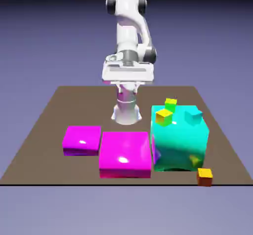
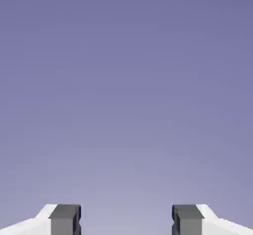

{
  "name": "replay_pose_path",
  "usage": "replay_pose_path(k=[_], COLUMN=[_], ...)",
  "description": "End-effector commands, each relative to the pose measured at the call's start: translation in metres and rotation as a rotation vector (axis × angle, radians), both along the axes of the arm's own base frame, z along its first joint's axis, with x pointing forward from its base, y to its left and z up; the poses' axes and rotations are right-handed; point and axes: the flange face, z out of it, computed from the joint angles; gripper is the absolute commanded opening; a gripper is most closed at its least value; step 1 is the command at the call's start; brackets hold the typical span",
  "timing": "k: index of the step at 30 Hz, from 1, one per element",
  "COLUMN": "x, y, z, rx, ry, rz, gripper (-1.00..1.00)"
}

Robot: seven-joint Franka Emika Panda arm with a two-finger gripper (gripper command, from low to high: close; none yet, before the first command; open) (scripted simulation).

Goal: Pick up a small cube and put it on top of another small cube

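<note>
Your wide-open, empty pincer is not facing the small orange-red cube, near right, probably light and stiff, needing a middle-side pinch.

Simulated robot test scene: white arm, brown tabletop, plain blue-violet backdrop.

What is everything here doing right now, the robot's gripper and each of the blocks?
gripper: open, empty
orange-red cube: near the table's front edge, unheld
lime-green cube: on the teal block
yellow-orange cube: on the teal block
small teal cube: on the teal block
teal block: bearing three cubes
two magenta blocks: side by side
</note>
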Motion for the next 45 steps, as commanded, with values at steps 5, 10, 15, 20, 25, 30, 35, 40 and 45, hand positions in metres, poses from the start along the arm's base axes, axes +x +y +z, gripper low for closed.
replay_pose_path(k=[5, 10, 15, 20, 25, 30, 35, 40, 45], x=[0.052, 0.1, 0.14, 0.169, 0.182, 0.184, 0.18, 0.173, 0.174], y=[0.04, 0.091, 0.15, 0.214, 0.275, 0.331, 0.378, 0.405, 0.398], z=[-0.002, -0.017, -0.042, -0.08, -0.132, -0.185, -0.235, -0.277, -0.294], rx=[-0.097, -0.196, -0.277, -0.365, -0.467, -0.52, -0.522, -0.495, -0.479], ry=[0.069, 0.137, 0.196, 0.26, 0.337, 0.382, 0.388, 0.357, 0.294], rz=[0.175, 0.377, 0.59, 0.841, 1.163, 1.488, 1.806, 2.12, 2.438], gripper=[0.0, 0.0, 0.0, 0.0, 0.0, 0.0, 0.0, 0.0, 0.0])
